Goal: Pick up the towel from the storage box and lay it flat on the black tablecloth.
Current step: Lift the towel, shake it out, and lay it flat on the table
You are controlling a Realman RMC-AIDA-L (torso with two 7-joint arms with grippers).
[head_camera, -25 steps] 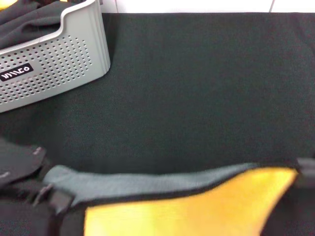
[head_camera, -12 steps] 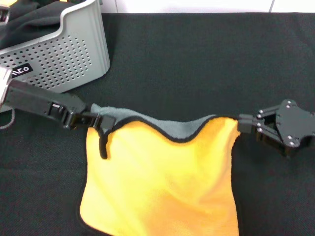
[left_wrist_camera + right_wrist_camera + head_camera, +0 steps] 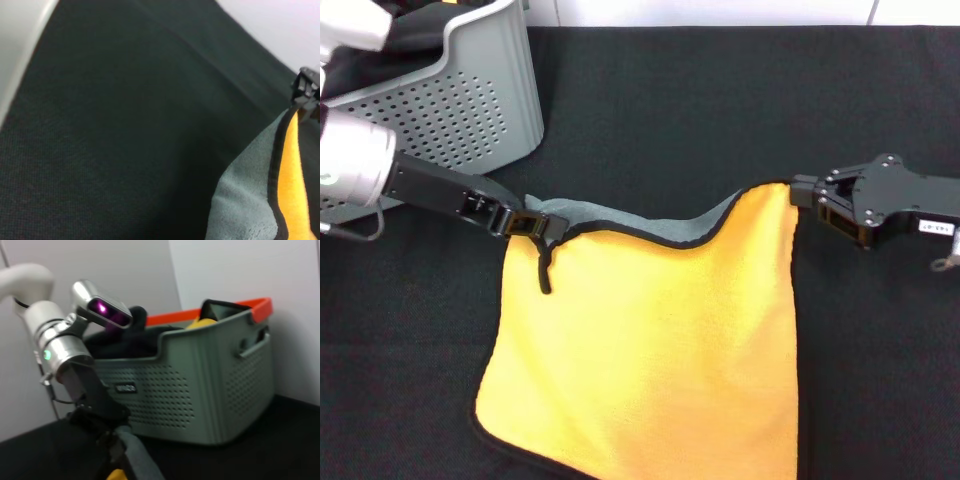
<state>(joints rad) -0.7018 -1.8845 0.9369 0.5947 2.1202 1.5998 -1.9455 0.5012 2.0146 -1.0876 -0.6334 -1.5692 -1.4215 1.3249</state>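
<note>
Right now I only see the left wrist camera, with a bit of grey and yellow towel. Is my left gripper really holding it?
Observer: Yes. In the head view the left gripper pinches the far left corner of the towel.
Operator: And the other corner?
Observer: The right gripper is shut on the far right corner; the edge between them sags.
Operator: Is the box empty?
Observer: No. The storage box holds dark cloth and something yellow.
</note>
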